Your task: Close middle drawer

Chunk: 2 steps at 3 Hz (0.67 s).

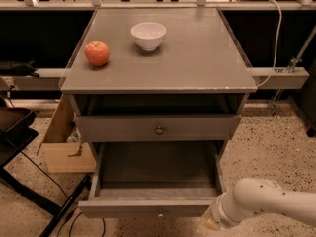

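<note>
The middle drawer is pulled far out of the grey cabinet, and its inside shows empty. A small knob sits on its flat front, at the bottom of the view. Above it, the top drawer with its own knob is partly open. The lowest drawer is hidden. My gripper is at the end of the white arm at lower right. Its tan tip is right by the right end of the middle drawer's front; I cannot tell whether it touches.
A red apple and a white bowl stand on the cabinet top. A cardboard box leans at the cabinet's left. Black stand legs and cables lie on the speckled floor at left. A rail runs behind.
</note>
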Motion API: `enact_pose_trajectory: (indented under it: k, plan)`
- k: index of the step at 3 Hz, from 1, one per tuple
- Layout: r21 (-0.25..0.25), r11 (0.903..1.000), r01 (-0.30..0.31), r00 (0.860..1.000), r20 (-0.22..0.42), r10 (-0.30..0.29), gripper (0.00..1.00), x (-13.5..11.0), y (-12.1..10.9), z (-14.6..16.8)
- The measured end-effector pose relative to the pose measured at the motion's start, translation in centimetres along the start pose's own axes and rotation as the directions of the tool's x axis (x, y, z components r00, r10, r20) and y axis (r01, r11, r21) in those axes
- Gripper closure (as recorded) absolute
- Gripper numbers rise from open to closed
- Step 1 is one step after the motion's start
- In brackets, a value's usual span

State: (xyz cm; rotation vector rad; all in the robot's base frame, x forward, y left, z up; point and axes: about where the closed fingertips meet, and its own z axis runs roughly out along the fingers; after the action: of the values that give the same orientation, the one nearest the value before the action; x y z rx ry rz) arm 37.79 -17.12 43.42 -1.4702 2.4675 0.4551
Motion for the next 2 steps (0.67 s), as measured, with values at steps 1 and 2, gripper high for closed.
enact_pose_trajectory:
  k: [1,2]
  plan:
    - [-0.015,0.9978,-0.064,0.991,0.117,0.065,1.00,0.0,-0.5,5.0]
    - [-0.043,0.9937,-0.103,0.963,0.246,0.111,1.00,-1.4,-1.2,9.0]
